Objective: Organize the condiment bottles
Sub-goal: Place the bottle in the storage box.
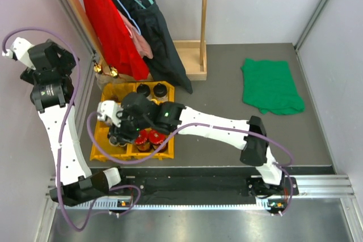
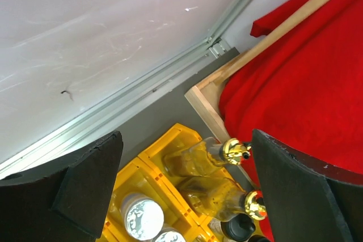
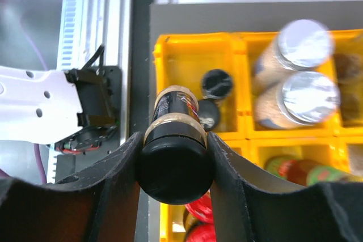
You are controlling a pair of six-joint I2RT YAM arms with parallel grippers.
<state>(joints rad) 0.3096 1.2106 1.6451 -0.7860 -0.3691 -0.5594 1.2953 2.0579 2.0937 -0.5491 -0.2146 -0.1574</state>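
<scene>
Your right gripper (image 3: 173,140) pinches a black-capped jar (image 3: 173,174) near its cap, above the edge of the yellow tray (image 3: 187,72). Released off-centre, it could catch a divider (image 3: 243,77) and topple onto the small dark-capped bottles (image 3: 217,83) below. Your left gripper (image 2: 190,191) hangs spread; only the right wrist view shows the pinch, which the arm (image 1: 215,126) hides from above.

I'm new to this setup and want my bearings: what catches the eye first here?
The right end effector clamps a black-capped jar over the yellow tray on the left side. Behind it, a bright red garment hangs from a wooden rack, and a green cloth lies crumpled at the far right.
</scene>
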